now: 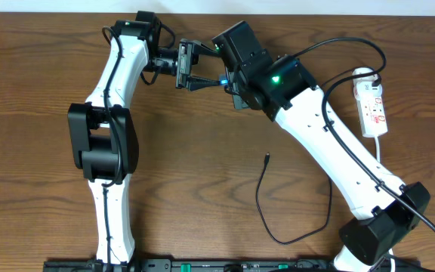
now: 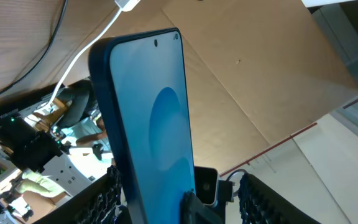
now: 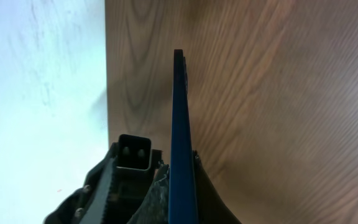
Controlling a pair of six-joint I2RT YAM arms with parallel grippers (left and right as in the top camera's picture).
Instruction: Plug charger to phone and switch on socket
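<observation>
The phone (image 1: 223,78) is held on edge above the far middle of the table. In the left wrist view its bright blue screen (image 2: 154,124) stands upright between the jaws. In the right wrist view it shows edge-on (image 3: 180,112). My right gripper (image 1: 230,80) (image 3: 176,180) is shut on the phone's lower end. My left gripper (image 1: 208,72) (image 2: 179,199) is open, with its fingers either side of the phone. The charger's black cable loops on the table, its connector tip (image 1: 267,158) lying free. The socket (image 1: 373,106), a white power strip, lies at the right.
The power strip's white cord (image 1: 381,151) runs down toward the right arm's base. The charger cable loop (image 1: 278,238) lies between the two arm bases. The far table edge (image 3: 106,74) is close behind the phone.
</observation>
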